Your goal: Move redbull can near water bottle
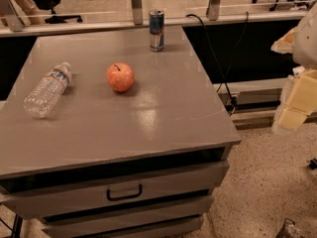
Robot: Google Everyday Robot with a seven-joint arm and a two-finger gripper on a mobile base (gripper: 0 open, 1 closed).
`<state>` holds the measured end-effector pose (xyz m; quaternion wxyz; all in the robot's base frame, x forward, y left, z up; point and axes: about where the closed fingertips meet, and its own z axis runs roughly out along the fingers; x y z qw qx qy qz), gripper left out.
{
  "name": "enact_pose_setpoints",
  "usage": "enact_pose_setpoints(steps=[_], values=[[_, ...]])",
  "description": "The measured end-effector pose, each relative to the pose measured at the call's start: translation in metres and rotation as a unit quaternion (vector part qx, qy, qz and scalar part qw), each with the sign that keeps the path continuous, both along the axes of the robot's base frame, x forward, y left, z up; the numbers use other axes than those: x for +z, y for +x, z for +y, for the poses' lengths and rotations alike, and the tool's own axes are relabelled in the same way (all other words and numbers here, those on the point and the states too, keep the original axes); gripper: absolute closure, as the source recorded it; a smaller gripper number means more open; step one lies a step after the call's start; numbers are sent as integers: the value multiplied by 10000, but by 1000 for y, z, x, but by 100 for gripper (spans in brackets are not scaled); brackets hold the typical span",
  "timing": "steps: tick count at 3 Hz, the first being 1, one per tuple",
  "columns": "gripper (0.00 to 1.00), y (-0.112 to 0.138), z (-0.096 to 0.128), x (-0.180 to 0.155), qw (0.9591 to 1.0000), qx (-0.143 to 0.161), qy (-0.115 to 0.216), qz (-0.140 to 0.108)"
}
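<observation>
The redbull can (156,29) stands upright near the far edge of the grey cabinet top (163,118), right of centre. The water bottle (48,89) lies on its side near the left edge, cap pointing away. A red apple (120,77) sits between them, closer to the bottle. My gripper (293,110) shows as pale cream parts at the right edge of the view. It is off the cabinet, beyond its right side, far from the can and holding nothing that I can see.
The cabinet has drawers with a dark handle (124,193) at the front. A black cable (215,53) runs down behind its right side. A rail with metal posts (136,4) lines the back edge. Speckled floor (267,182) lies to the right.
</observation>
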<state>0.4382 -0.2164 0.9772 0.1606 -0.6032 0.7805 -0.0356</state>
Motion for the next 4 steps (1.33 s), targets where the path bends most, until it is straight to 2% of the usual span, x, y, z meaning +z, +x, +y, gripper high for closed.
enact_pose_setpoints(steps=[1,2,3,4], values=[[0,0,0,0,10000,0,0,-1],[0,10,-1,1,9997,5,261,15],[0,53,-13,1,9981,-108,588,-158],[0,113,-23,10,9922,-349,1126,-412]])
